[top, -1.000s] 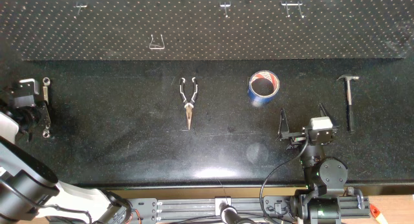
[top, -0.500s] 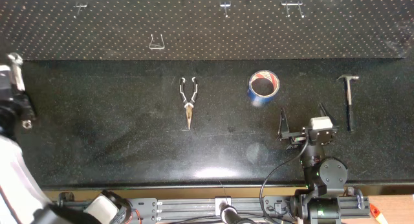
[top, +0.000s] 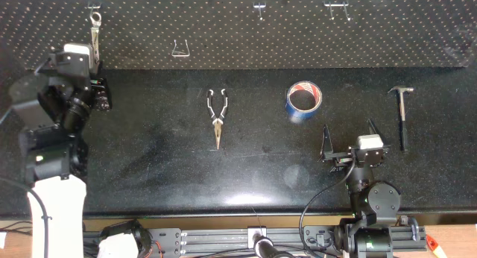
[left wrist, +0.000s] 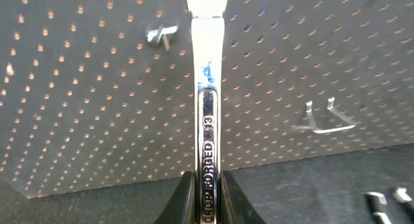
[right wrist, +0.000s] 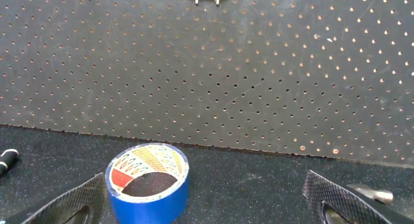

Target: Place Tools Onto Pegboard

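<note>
Wrench [top: 95,33]: one combination piece in bright steel, pinched by its lower shank between the closed-in fingers of the left gripper [left wrist: 207,199] and held upright against the face of the pegboard [top: 223,27], toward that board's left end. Its upper end stood near a small peg hook [left wrist: 162,35] on the pegboard; whether it touched the hook could not be told, and it did not look seated. Pliers [top: 217,118]: lying flat on the worktop [top: 149,161] in front of the pegboard's middle, handles toward the board. Tape roll [top: 302,100], blue: in front of the pegboard, right of its middle. Hammer [top: 402,116]: flat, in front of the pegboard's right end, head toward the board. Right gripper [top: 349,141]: jaws spread wide and holding nothing, low in front of the pegboard, on the far side of the tape roll from the board. Wire loop hook [top: 179,48] on the pegboard: bare. Progress, as judged: no item hung yet; the first item was at the board, about to be hooked; three items were left to collect.
</note>
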### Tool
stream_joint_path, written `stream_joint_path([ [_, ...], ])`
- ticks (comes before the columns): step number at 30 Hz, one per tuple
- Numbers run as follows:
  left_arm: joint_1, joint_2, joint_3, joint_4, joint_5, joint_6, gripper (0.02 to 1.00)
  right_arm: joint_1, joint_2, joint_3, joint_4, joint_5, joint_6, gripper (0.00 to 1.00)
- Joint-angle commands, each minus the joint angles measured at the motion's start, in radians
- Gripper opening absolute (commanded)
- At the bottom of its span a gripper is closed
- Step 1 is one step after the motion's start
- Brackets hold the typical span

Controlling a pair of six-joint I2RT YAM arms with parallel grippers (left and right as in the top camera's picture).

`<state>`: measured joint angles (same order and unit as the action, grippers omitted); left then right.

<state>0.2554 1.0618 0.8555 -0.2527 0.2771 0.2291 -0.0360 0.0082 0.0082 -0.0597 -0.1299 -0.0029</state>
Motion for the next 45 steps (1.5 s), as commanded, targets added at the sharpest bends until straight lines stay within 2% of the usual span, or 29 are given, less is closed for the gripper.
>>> stream_joint_path([
  [1, 0.002, -0.074, -0.160, 0.208, -0.065, -0.016, 0.027, 0.010, -0.007, -0.004, -0.002, -0.012, -0.010, 0.982],
  [4, 0.014, -0.097, -0.205, 0.258, -0.091, -0.066, 0.027, 0.010, -0.007, -0.004, -0.002, -0.012, -0.010, 0.982],
  [10, 0.019, -0.043, -0.205, 0.340, -0.110, -0.068, 0.029, 0.010, -0.007, -0.004, -0.002, -0.012, -0.010, 0.980],
  [40, 0.020, 0.240, -0.166, 0.464, -0.109, -0.068, 0.029, 0.010, -0.007, -0.004, -0.002, -0.012, -0.010, 0.980],
  [45, 0.020, 0.311, -0.164, 0.536, -0.109, -0.068, 0.029, 0.010, -0.007, -0.004, -0.002, -0.012, -0.010, 0.982],
])
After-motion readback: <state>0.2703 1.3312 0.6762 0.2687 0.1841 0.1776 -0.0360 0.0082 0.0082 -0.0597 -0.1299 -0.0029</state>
